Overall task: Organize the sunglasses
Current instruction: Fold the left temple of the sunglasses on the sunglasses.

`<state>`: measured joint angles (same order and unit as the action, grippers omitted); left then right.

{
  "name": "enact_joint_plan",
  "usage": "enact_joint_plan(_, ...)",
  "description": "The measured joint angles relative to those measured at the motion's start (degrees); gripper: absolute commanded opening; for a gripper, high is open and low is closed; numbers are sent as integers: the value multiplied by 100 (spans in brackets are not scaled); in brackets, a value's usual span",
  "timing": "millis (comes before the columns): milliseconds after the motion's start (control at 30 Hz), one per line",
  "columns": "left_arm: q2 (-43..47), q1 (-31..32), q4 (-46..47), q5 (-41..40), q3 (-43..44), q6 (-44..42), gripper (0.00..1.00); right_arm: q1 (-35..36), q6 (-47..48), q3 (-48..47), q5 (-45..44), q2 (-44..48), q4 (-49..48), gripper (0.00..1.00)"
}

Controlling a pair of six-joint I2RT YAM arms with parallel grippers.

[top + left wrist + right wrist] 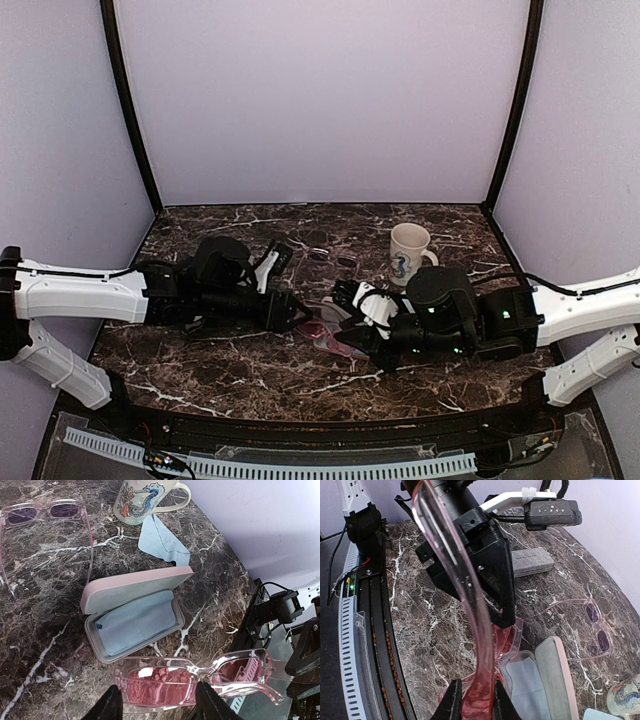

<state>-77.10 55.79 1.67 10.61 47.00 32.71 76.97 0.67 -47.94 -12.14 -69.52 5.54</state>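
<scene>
1. Left wrist view: the edge of the marble table (pixel 45 605) runs at 3 o'clock, with bare marble at 9 o'clock.
2. Grip: left gripper (pixel 159 700) clamps one lens of the red-pink sunglasses (pixel 192 677); right gripper (pixel 476 695) pinches their temple arm.
3. The open case (pixel 135 615) lies just beyond, at 12 o'clock.
4. The purple-lensed sunglasses (pixel 45 512) lie unfolded on the marble at 10 o'clock, with the mug (pixel 145 500) and blue cloth (pixel 162 540) at 12–1 o'clock.
5. Lilac walls (pixel 320 100) stand on three sides.

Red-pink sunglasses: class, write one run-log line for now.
red-pink sunglasses: aloft | left jaws: shut on lens | right jaws: shut on temple | pink case: open
</scene>
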Motion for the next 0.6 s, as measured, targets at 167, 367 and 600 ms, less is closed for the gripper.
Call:
enact_joint_plan(167, -245, 111, 0, -13, 116, -74, 53, -33, -72, 90, 42, 44, -44, 0)
enact_joint_plan(367, -323, 138, -4, 48, 192, -302, 55, -48, -109, 184, 46, 98, -129, 0)
enact_joint_plan(600, -531, 138, -20, 232, 376, -579, 55, -55, -142, 304, 42, 245, -247, 0)
